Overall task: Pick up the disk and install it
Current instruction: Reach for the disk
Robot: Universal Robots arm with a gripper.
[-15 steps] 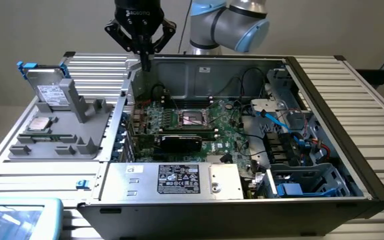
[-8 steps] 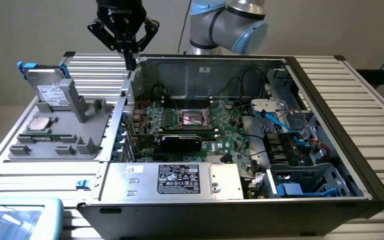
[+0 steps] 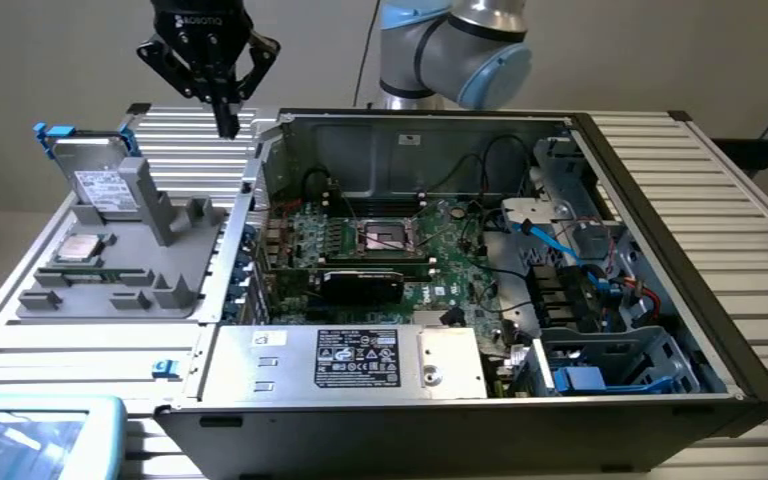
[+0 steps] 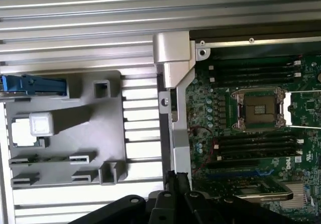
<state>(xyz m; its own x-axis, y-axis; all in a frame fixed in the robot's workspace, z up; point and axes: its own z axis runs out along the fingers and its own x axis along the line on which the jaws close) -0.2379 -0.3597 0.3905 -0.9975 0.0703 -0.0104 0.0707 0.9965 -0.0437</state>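
Shut, empty gripper (image 3: 228, 125) high in the exterior view's upper left; the disk (image 3: 101, 185) stands in its holder well below it.

From here the black gripper body seems to read "ROBOTIQ", and its fingers are pinched together on nothing, above the slatted table (image 3: 744, 200) by the back corner of the open computer case (image 3: 704, 300). The disk stands upright at the exterior view's left in a grey fixture (image 3: 117, 295), its white barcode label facing us, print too small to read, blue rails at its top. A square silver chip (image 3: 80, 248) lies just beside it. The black label (image 3: 357, 360) on the grey box (image 3: 277, 365) carries white marks I cannot read. In the wrist view the motherboard (image 4: 251, 148) shows a white logo (image 4: 299, 159), apparently Dell's.
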